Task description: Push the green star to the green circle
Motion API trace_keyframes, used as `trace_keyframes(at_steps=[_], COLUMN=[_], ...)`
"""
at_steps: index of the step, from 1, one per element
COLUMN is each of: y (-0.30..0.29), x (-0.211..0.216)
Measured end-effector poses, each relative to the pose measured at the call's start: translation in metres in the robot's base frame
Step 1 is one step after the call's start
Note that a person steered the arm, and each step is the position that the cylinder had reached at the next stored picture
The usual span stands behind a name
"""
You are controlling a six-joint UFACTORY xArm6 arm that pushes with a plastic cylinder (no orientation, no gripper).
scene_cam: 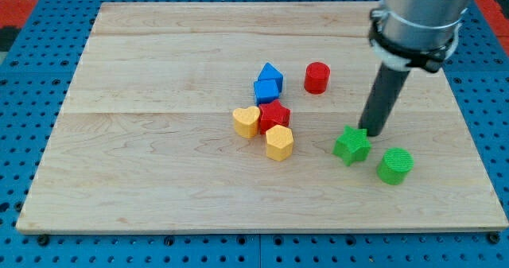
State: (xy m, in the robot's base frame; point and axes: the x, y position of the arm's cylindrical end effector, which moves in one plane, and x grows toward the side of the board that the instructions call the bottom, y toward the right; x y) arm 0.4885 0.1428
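The green star (pixel 351 145) lies on the wooden board at the view's lower right. The green circle (pixel 394 165), a short cylinder, stands just to the star's lower right with a small gap between them. My tip (pixel 371 132) is at the end of the dark rod, right at the star's upper right edge, touching or almost touching it.
A cluster sits near the board's middle: a blue block with a peaked top (pixel 270 75), a blue cube (pixel 266 91), a red star (pixel 274 114), a yellow heart (pixel 246 121) and a yellow hexagon (pixel 279 142). A red cylinder (pixel 316 77) stands above the green star. The board's right edge (pixel 477 141) is near the green circle.
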Motion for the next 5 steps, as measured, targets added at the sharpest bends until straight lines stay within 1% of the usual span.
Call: trace_keyframes(at_steps=[1, 2, 3, 4, 5], y=[-0.03, -0.062, -0.105, -0.106, -0.071], x=[0.005, 0.0, 0.001, 0.016, 0.042])
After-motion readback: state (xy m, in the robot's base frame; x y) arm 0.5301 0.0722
